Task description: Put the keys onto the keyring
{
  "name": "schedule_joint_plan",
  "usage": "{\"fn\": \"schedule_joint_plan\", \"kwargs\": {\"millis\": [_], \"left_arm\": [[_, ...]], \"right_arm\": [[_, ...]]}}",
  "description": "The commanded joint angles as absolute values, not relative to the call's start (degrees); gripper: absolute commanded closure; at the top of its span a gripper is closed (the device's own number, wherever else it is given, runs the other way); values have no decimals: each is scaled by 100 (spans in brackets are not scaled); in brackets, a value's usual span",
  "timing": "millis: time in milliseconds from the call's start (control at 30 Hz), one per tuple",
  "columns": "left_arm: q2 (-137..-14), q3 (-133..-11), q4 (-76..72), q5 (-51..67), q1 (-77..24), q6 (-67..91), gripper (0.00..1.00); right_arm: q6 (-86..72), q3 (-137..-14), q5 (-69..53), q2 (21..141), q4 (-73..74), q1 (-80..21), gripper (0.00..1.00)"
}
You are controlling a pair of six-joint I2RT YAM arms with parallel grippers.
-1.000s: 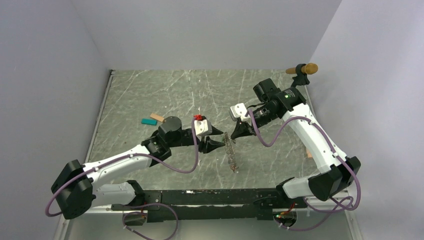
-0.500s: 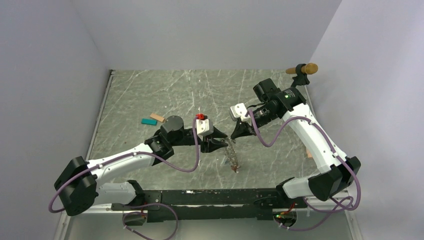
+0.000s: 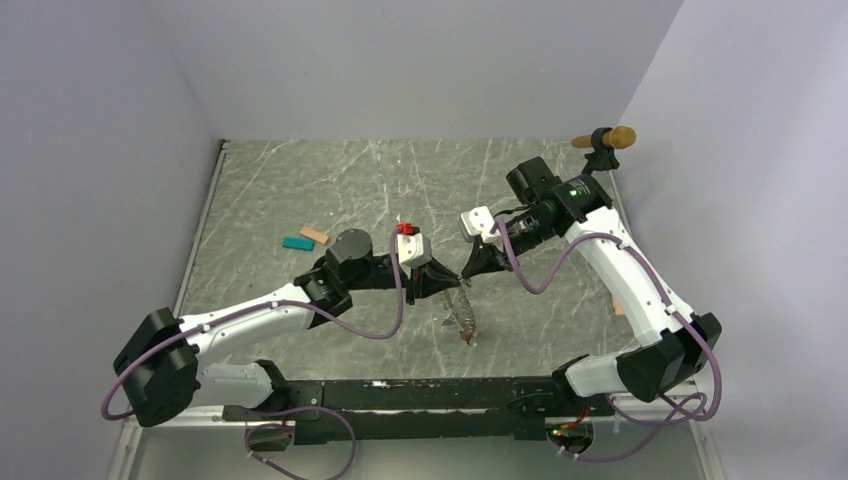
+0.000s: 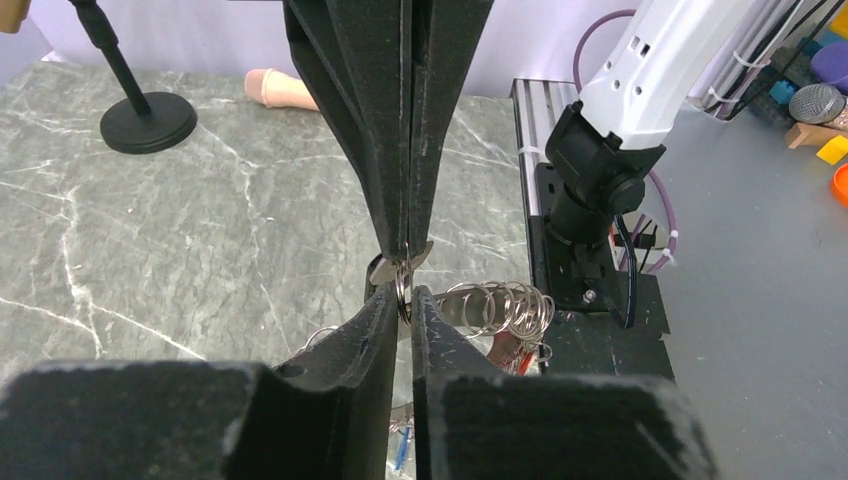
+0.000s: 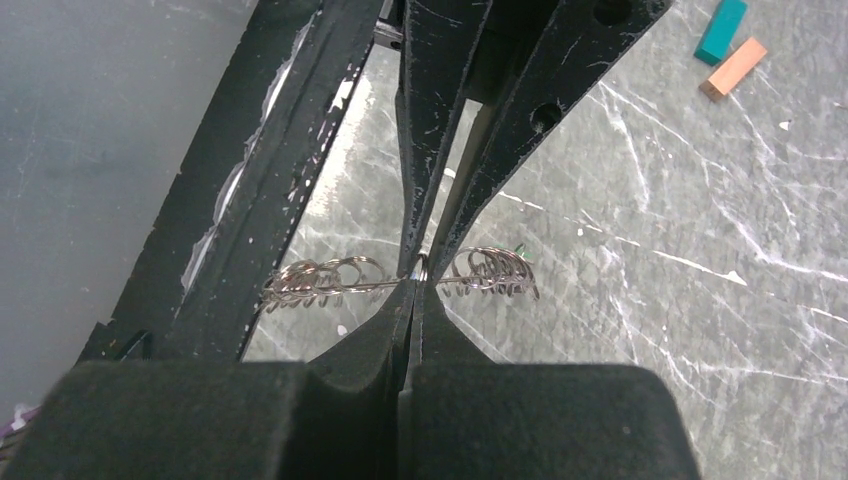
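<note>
My right end effector [image 5: 416, 287] pinches the keyring [image 5: 490, 268] above the table [image 5: 700, 200], its length strung crosswise, while my left end effector [image 4: 403, 297] meets it tip-to-tip, narrowed around the same loop (whether gripping, I cannot tell).

The table [image 3: 300, 190] was a grey-green slab veined with white like marble. A black round-based stand [image 3: 600, 155] stood at its far right corner. Well apart from the stand, across towards the left side, a teal block [image 3: 297, 243] and a tan block [image 3: 314, 236] lay just beside each other, the tan one the farther back. Along the stand's own edge, nearer the arms, lay a small peach-coloured piece [image 3: 618, 308].
</note>
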State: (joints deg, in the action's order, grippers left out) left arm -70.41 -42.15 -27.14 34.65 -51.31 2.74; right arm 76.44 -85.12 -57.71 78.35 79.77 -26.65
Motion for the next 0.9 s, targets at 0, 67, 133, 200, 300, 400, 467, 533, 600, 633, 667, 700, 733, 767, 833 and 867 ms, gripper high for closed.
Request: {"fn": "schedule_joint_plan", "kwargs": {"millis": [0, 67, 133, 200, 300, 400, 467, 533, 600, 633, 667, 700, 733, 767, 833, 867], "left_arm": [[-7100, -4540, -2809, 3548, -5168, 355, 92], [-7118, -4588, -2710, 3529, -5169, 375, 100], [-7091, -4601, -2600, 3449, -5168, 408, 100], [-6993, -4561, -2531, 3289, -5168, 503, 100], [-6720, -4297, -2807, 2951, -5148, 825, 100], [-6435, -3944, -3277, 2653, -5065, 1349, 100], [-6289, -3659, -3818, 2451, -5017, 1883, 100], [-6274, -3379, -4441, 2266, -5005, 2404, 100], [-6296, -3088, -5245, 2009, -5006, 2976, 100], [-6339, -2977, -5631, 1861, -5014, 3211, 100], [-6394, -2863, -5971, 1697, -5022, 3427, 100], [-6465, -2773, -6342, 1524, -5042, 3600, 100], [-6554, -2727, -6646, 1390, -5096, 3715, 100], [-6651, -2710, -6863, 1238, -5138, 3819, 100], [-6853, -2722, -7265, 1051, -5213, 3953, 100], [-6962, -2731, -7465, 974, -5238, 4022, 100]], "right_arm": [[7762, -8612, -6055, 7753, 7927, -2641, 100], [7737, -8604, -6046, 7752, 7902, -2645, 100], [7713, -8591, -6023, 7736, 7882, -2637, 100], [7674, -8564, -6004, 7704, 7829, -2633, 100], [7676, -8505, -6003, 7650, 7791, -2601, 100], [7713, -8428, -6038, 7585, 7770, -2570, 100], [7812, -8359, -6081, 7545, 7766, -2560, 100], [7934, -8264, -6145, 7492, 7785, -2562, 100], [8050, -8174, -6198, 7445, 7775, -2566, 100], [8104, -8117, -6233, 7429, 7759, -2554, 100], [8141, -8052, -6274, 7409, 7748, -2557, 100], [8194, -7985, -6329, 7394, 7721, -2551, 100], [8230, -7917, -6405, 7385, 7678, -2558, 100], [8235, -7845, -6486, 7372, 7631, -2558, 100], [8231, -7724, -6614, 7366, 7539, -2561, 100], [8202, -7675, -6652, 7359, 7475, -2564, 100]]}}
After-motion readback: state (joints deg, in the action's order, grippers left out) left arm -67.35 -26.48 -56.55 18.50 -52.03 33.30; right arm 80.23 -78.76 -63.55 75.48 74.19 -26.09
